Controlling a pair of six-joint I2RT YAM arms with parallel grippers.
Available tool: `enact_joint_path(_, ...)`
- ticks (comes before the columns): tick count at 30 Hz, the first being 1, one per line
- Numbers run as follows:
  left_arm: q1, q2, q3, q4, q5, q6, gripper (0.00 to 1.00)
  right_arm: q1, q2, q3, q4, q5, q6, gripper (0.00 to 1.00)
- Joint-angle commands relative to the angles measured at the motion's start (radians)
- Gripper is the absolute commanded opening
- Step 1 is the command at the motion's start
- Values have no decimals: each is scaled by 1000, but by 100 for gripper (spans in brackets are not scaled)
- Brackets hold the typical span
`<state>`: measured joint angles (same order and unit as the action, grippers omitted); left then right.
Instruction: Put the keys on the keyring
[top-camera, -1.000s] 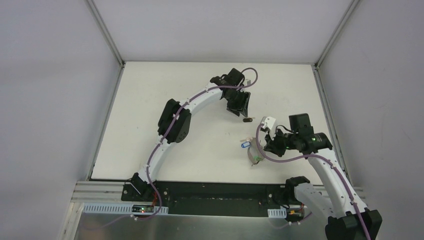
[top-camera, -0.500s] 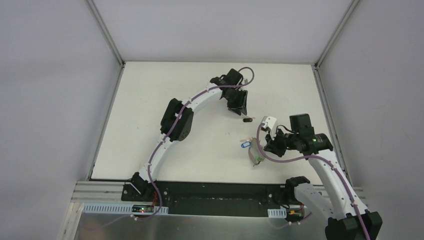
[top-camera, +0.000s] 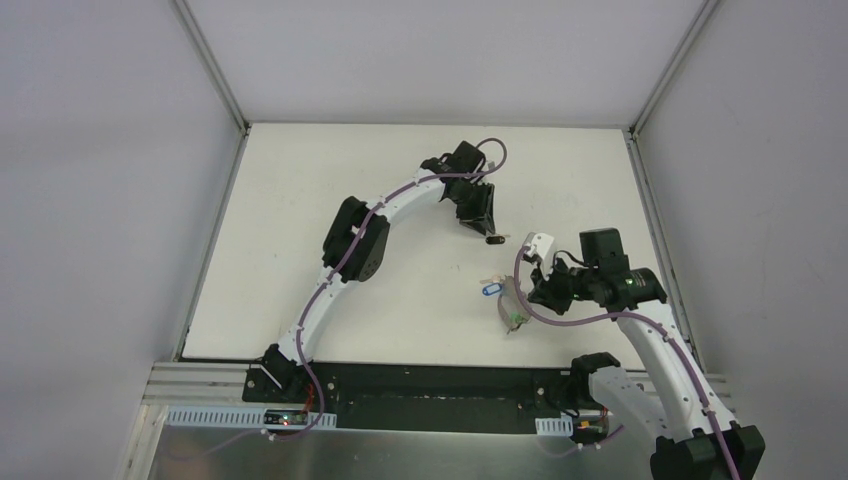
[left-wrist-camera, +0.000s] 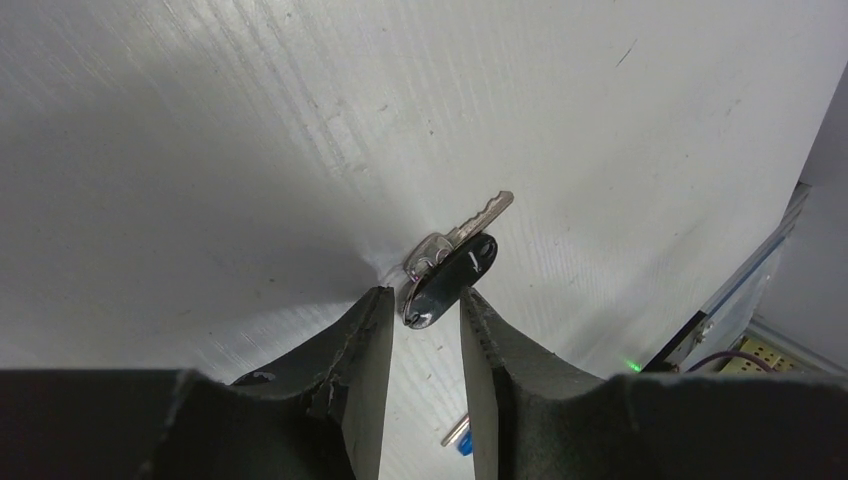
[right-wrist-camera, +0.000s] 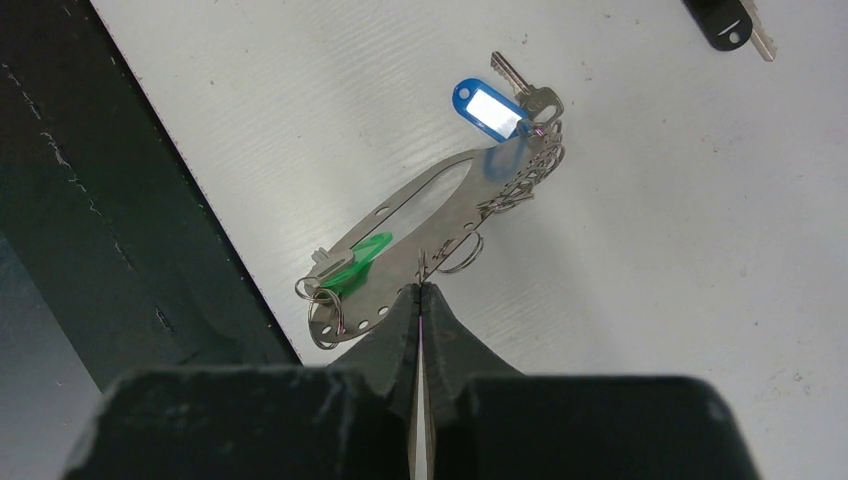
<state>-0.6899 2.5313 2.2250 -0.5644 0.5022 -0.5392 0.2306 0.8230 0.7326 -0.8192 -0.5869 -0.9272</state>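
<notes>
The black key lies flat on the white table, its silver blade pointing away. My left gripper is open, its fingertips either side of the near end of the key's black head. In the top view the black key lies at the left gripper's fingertips. My right gripper is shut on the edge of the keyring, a grey oval loop with silvery rings. The blue key lies at its far end and the green key at its near end.
The black strip of the table's front edge runs close beside the keyring. In the top view the keyring sits at the front right, and the table's metal frame rails border the sides.
My left gripper has edged slightly closer to the black key. The right arm and the keyring have not moved.
</notes>
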Motion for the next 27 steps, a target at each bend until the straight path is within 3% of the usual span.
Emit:
enact_joint_path(1, 0, -11, -30, 14, 31, -28, 31, -6, -16, -3, 0, -10, 10, 0)
enact_joint_path(9, -3, -14, -47, 17, 23, -31, 30, -7, -18, -8, 2, -16, 13, 0)
enact_joint_path(27, -3, -42, -65, 27, 15, -11, 0, -7, -16, -17, 11, -17, 13, 0)
